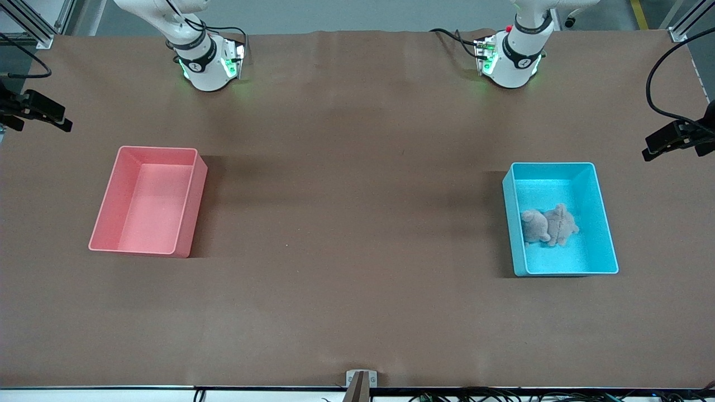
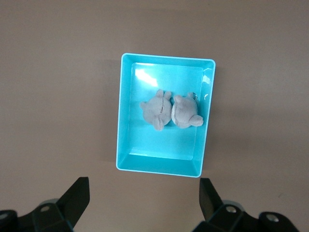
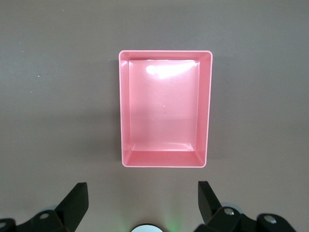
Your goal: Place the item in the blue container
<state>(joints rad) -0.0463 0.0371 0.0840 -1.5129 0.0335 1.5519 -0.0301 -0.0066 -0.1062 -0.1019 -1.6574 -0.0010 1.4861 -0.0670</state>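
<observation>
A grey plush toy [image 1: 548, 226] lies inside the blue container [image 1: 608, 247] at the left arm's end of the bench [image 1: 357, 312], resting on the bin's floor close to the wall that faces the bench's middle; it appears to be two small soft figures lying side by side, touching. With the item already in the bin, the task looks done, or all but done. The left hand [image 2: 143, 199] hangs high over the bench just beside the blue container, its fingers [image 2: 77, 195] spread wide and released, holding nothing; that height and clear view down into the bin suggest an arm drawn clear so the toy can sit undisturbed. The right hand [image 3: 141, 199] hangs in the same way by the pink bin [image 1: 190, 212], which stands empty at the right arm's end of the bench, well apart from the blue one; its fingers are likewise wide apart and empty, and that arm waits. Both hands show at the side edges of the front view, where the arms' bases stand along the top edge. The two bins sit square to the bench and level with each other, likely laid out so each arm serves the bin at its own end.
</observation>
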